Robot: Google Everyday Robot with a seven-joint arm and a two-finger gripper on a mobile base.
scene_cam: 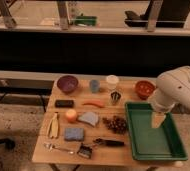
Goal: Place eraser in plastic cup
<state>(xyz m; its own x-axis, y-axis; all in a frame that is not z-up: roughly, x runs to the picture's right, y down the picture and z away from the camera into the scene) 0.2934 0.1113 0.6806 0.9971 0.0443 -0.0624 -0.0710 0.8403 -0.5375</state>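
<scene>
The eraser [64, 103], a small flat black block, lies on the left side of the wooden table [63, 157], in front of a purple bowl [67, 83]. Two cups stand at the back: a blue-grey one [94, 85] and a white one [112, 81]. I cannot tell which is plastic. My gripper [158, 120] hangs from the white arm [175, 90] at the right, over the green tray [138, 132], far from the eraser and holding nothing I can see.
Between gripper and eraser lie a small metal cup [115, 97], an orange carrot-like piece [93, 104], an orange fruit [71, 115], a grey-blue wedge pad [89, 118], grapes [117, 123] and a blue sponge [74, 133]. An orange bowl [144, 89] stands back right.
</scene>
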